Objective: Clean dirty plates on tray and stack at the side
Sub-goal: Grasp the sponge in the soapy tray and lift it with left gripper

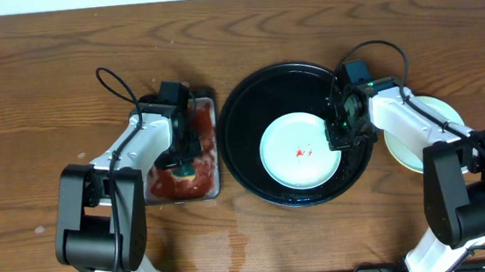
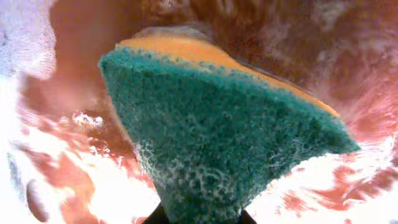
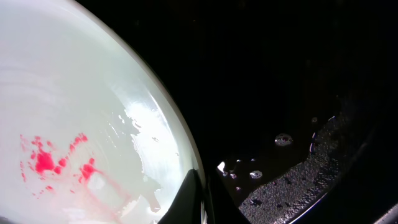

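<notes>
Green sponge clamped in my left hand, over red slop. My right hand is closed at the plate rim. Drips could re-soil it.

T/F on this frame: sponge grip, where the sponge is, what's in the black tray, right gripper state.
1. The left gripper holds a green-and-yellow sponge. True.
2. A mint plate with a red smear lies in the black tray. True.
3. The sponge hangs over the black tray. False: it is over the small red-stained tray.
4. The right gripper is wide open. False: shut, at the mint plate's rim.
5. The pale yellow plate lies in the black tray. False: it lies outside, by the right arm.
</notes>
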### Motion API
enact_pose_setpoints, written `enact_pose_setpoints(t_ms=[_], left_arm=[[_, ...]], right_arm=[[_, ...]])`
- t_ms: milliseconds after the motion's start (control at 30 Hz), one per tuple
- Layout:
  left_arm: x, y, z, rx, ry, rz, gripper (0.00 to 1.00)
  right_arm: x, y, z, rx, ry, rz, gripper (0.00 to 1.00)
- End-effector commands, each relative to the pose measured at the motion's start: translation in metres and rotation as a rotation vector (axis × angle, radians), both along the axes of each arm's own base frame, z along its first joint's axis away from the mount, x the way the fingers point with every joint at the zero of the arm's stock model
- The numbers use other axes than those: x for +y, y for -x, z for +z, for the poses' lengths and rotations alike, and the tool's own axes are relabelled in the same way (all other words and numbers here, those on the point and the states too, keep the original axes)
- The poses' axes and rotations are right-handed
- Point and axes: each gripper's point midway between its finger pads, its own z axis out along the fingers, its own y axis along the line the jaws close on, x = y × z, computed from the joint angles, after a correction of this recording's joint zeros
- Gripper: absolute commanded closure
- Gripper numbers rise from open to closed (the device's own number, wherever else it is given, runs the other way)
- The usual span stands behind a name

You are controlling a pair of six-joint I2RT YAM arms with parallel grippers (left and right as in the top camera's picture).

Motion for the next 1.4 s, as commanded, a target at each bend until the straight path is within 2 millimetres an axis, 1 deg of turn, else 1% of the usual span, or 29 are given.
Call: enact_pose_setpoints(t_ms=[0,33,67,100,133,167,200,300,533,633,767,833,900,933,1000,1033,1067,1233,1367], left_arm=[[0.0,-0.004,0.017,-0.047,0.003,0.0,0.93],[0.0,-0.005,0.022,-0.064,0.006,-0.008,0.92],[-0.001,-0.007,0.027,-0.079,0.009,-0.01,0.7],[-0.001,-0.008,0.031,-0.093,0.012,-0.009,0.41],[-0.001,-0.009,0.035,-0.107,0.014,-0.01,0.27],[-0.001,-0.009,0.038,-0.115,0.016,-0.01,0.23],[-0.001,-0.01,0.041,-0.124,0.017,-0.01,0.22],[-0.001,-0.009,0.043,-0.126,0.018,-0.009,0.21],[-0.001,-0.007,0.037,-0.113,0.015,-0.008,0.21],[-0.001,-0.006,0.03,-0.104,0.015,-0.005,0.22],[0.0,-0.005,0.02,-0.076,0.01,-0.005,0.25],[0.0,-0.005,0.014,-0.063,0.008,-0.005,0.32],[0.0,-0.003,0.007,-0.043,0.004,-0.005,0.42],[0.0,-0.002,0.004,-0.032,0.002,-0.005,0.5],[0.0,0.0,0.001,-0.02,0.0,-0.006,0.76],[0.001,0.0,0.0,-0.019,-0.001,-0.006,0.86],[0.001,0.0,0.0,-0.019,-0.001,-0.005,0.92],[0.0,-0.002,0.007,-0.038,0.002,-0.005,0.93],[0.0,-0.004,0.024,-0.078,0.01,-0.006,0.93]], right_arm=[[-0.004,0.013,-0.01,0.045,0.032,0.004,0.99],[-0.004,0.013,-0.01,0.045,0.032,0.004,0.99],[-0.004,0.014,-0.01,0.045,0.032,0.004,0.99],[-0.004,0.014,-0.01,0.046,0.032,0.004,0.99],[-0.004,0.014,-0.01,0.045,0.032,0.004,0.99],[-0.004,0.014,-0.01,0.045,0.032,0.004,0.99],[-0.004,0.013,-0.01,0.045,0.032,0.004,0.99],[-0.004,0.014,-0.01,0.045,0.032,0.004,0.99],[-0.004,0.014,-0.01,0.046,0.032,0.003,0.99],[-0.004,0.014,-0.01,0.046,0.032,0.003,0.99],[-0.004,0.014,-0.01,0.046,0.032,0.003,0.99],[-0.004,0.014,-0.01,0.046,0.032,0.003,0.99],[-0.004,0.014,-0.01,0.046,0.032,0.003,0.99],[-0.004,0.014,-0.01,0.047,0.032,0.003,0.99],[-0.004,0.014,-0.01,0.048,0.033,0.003,0.99],[-0.005,0.014,-0.01,0.049,0.033,0.003,0.99],[-0.005,0.015,-0.01,0.05,0.033,0.003,0.99],[-0.005,0.016,-0.01,0.054,0.034,0.003,0.99],[-0.005,0.016,-0.01,0.054,0.034,0.003,0.99]])
